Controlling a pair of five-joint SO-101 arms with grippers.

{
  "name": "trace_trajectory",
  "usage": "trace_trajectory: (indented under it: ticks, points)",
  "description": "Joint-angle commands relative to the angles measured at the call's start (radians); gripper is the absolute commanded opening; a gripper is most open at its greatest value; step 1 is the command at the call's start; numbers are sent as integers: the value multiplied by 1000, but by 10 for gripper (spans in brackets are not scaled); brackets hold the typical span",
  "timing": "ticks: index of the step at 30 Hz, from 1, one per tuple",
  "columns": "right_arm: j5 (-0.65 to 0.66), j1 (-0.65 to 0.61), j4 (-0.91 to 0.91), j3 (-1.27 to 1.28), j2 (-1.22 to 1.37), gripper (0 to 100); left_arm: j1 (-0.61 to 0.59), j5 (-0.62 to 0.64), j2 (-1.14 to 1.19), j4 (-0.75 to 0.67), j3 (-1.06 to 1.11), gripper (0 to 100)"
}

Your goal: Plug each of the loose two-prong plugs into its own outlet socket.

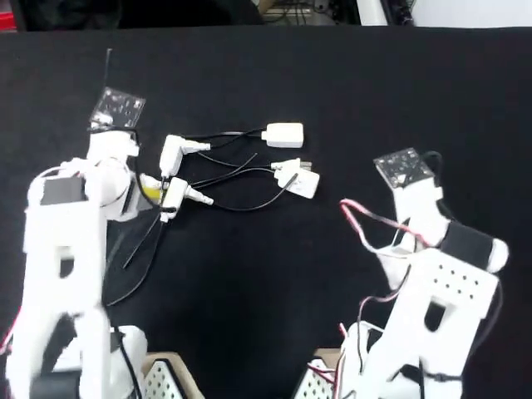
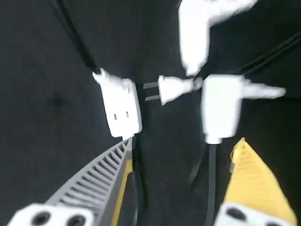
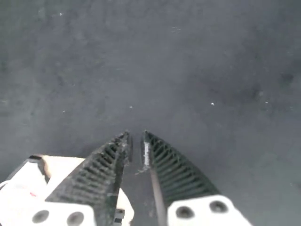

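Matte black tabletop [image 1: 332, 83] holds white plastic plugs [image 2: 175, 88]; left claw [image 2: 184, 141] spread, right claw [image 3: 135, 136] closed.

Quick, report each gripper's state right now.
Left gripper: open, holding nothing.
Right gripper: closed, holding nothing.

Black matte table [image 1: 349, 83] spans the view; faint pale specks noted on its surface. Beyond the far edge, near the middle: dark cables [image 1: 295, 11] on a light brown surface [image 1: 268, 7]. Past the far right corner: white panel [image 1: 474, 12]
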Motion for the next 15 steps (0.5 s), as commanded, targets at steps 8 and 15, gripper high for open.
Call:
trace_trajectory:
  ticks: [8,15]
  points:
    - [-2,222,-77,-352,469,39,516,126,-87,-40,-105,324]
    - [8,301,-63,-556,736,39,627,-124,465,-209,-257,324]
